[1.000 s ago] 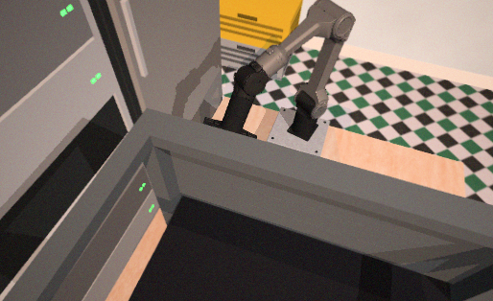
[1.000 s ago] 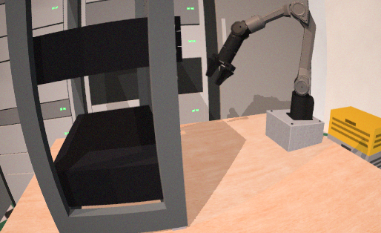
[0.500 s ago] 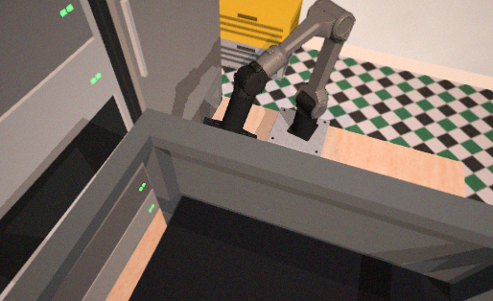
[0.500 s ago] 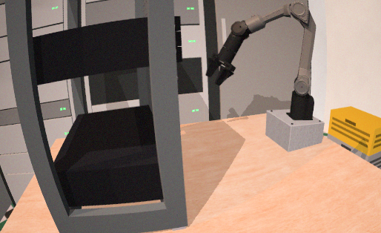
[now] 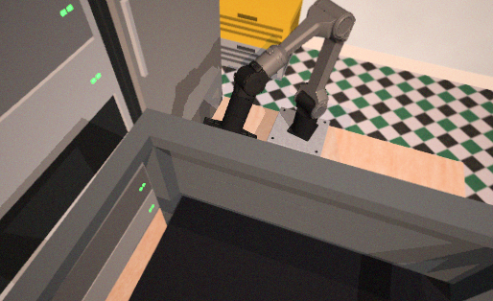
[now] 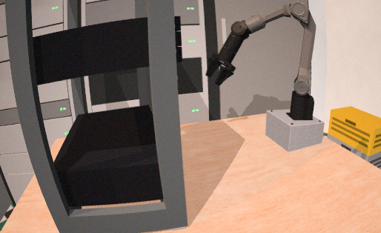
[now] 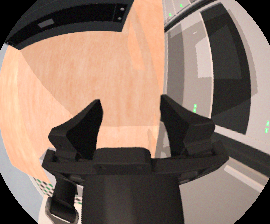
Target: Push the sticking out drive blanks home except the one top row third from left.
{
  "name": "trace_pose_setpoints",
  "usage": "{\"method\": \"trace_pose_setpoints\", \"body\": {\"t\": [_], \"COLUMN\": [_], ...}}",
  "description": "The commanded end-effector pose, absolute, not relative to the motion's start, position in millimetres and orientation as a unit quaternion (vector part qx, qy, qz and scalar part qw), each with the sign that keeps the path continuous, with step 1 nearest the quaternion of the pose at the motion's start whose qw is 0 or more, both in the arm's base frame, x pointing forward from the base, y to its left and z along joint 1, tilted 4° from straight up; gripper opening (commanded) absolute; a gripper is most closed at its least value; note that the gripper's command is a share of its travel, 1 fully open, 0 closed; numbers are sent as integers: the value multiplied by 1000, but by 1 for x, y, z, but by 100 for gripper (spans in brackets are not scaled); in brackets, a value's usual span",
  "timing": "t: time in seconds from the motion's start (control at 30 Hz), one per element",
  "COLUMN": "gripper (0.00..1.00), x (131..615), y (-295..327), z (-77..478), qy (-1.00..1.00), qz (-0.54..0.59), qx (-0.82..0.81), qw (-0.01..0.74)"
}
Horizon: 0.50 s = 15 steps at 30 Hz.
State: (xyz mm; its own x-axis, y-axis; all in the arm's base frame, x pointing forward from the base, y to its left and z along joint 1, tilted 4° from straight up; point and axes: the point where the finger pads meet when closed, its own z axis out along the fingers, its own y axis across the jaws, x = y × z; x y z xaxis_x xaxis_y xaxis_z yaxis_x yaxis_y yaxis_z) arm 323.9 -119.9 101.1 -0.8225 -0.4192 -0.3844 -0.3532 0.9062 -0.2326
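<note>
The grey rack (image 6: 165, 111) (image 5: 315, 177) stands on the wooden table (image 6: 280, 185) and holds two dark units, an upper one (image 6: 91, 48) and a lower one (image 6: 110, 159). The top and exterior views show them from the side and from above, so the drive blanks on the front do not show there. In the wrist view a dark unit (image 7: 66, 19) lies at the upper left, too small for me to tell single blanks apart. My gripper (image 6: 219, 72) (image 7: 130, 103) is open and empty. It hangs in the air above the table, to the right of the rack's front and clear of it. In the top view its fingertips are hidden behind the rack's top rail.
The arm stands on a grey pedestal (image 6: 291, 131) (image 5: 278, 134) at the table's far right. A yellow box (image 6: 358, 130) (image 5: 257, 19) sits beyond the table. Grey server cabinets (image 6: 191, 93) (image 5: 36, 96) with green lights line the wall behind the rack.
</note>
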Motion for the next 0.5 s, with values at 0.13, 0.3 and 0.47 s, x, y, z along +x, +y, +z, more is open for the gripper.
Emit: {"method": "trace_pose_setpoints", "body": {"t": [0.13, 0.3, 0.47], "gripper": [100, 100, 100], "x": [324, 324, 324], "y": [-120, -121, -124], "z": [102, 102, 104], "qy": [951, 951, 949], "qz": [-76, -79, -90], "qx": [-203, -203, -205], "qw": [219, 219, 222]}}
